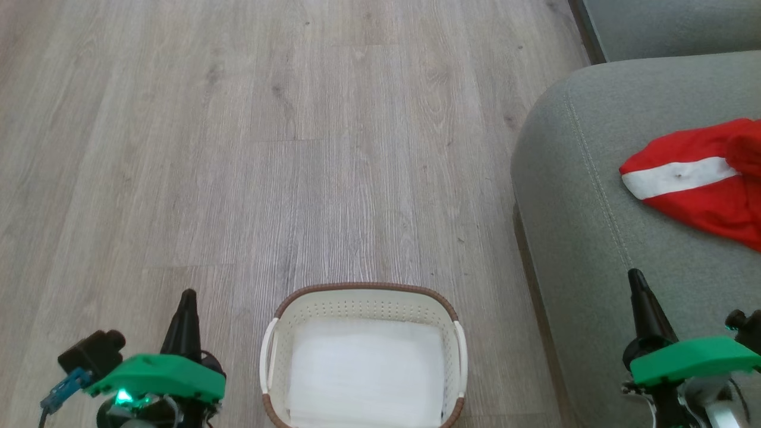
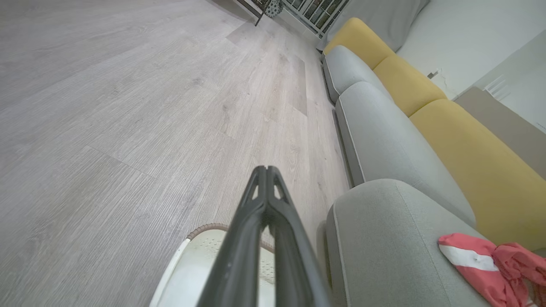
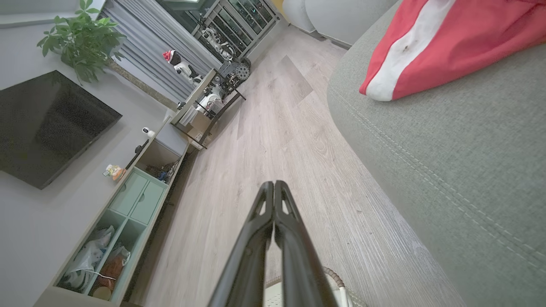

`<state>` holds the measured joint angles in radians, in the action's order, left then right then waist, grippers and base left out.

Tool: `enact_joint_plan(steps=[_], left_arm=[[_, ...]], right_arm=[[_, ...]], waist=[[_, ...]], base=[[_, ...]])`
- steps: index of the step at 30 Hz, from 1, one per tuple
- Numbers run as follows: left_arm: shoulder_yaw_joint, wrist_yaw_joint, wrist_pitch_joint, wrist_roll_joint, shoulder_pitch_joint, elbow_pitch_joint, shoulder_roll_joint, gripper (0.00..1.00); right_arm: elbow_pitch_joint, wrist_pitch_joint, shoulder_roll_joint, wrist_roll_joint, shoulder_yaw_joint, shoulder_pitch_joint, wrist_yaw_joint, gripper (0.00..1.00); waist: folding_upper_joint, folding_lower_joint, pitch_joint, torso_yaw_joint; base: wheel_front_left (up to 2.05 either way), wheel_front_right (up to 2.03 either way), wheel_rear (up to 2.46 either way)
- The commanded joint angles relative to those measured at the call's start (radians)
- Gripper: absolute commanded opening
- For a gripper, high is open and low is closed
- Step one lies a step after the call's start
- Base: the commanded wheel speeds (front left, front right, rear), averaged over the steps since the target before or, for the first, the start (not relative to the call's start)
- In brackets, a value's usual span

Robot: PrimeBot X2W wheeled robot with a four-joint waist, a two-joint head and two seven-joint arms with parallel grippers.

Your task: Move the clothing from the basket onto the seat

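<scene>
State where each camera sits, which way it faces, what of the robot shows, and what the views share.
Head view: on the head, facing forward and down at the floor, basket and seat; left gripper and right gripper at the bottom corners.
Left wrist view: on the left wrist, looking along its shut fingers over the floor toward yellow cushions.
Right wrist view: on the right wrist, looking along its shut fingers toward a cabinet.
Shared: all three show the clothing on the seat.

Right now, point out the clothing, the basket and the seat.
clothing [image 1: 681, 177]: head view, on its white band.
basket [image 1: 365, 286]: head view, on the brown far rim.
seat [image 1: 565, 238]: head view, on bare grey cushion left of the seam.
</scene>
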<state>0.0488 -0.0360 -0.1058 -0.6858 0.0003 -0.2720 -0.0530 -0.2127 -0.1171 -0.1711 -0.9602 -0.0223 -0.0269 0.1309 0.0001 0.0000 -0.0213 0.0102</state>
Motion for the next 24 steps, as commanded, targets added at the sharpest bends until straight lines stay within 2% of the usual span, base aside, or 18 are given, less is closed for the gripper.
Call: enact_joint_plan(steps=[1,24], left_arm=[[-0.028,-0.011,0.004,-0.027,-0.053,0.030,-0.002,0.00],[-0.071,-0.038,0.073,-0.315,-0.071,0.029,0.000,0.00]], right_arm=[[0.027,0.005,-0.004,-0.023,0.006,0.056,0.000,0.00],[0.008,0.074,0.033,-0.227,0.044,0.081,0.000,0.00]], waist=[[-0.0001,0.0000,0.000,0.000],[-0.0001,0.0000,0.006,-0.003]], base=[[0.00,0.00,0.00],[0.00,0.00,0.00]])
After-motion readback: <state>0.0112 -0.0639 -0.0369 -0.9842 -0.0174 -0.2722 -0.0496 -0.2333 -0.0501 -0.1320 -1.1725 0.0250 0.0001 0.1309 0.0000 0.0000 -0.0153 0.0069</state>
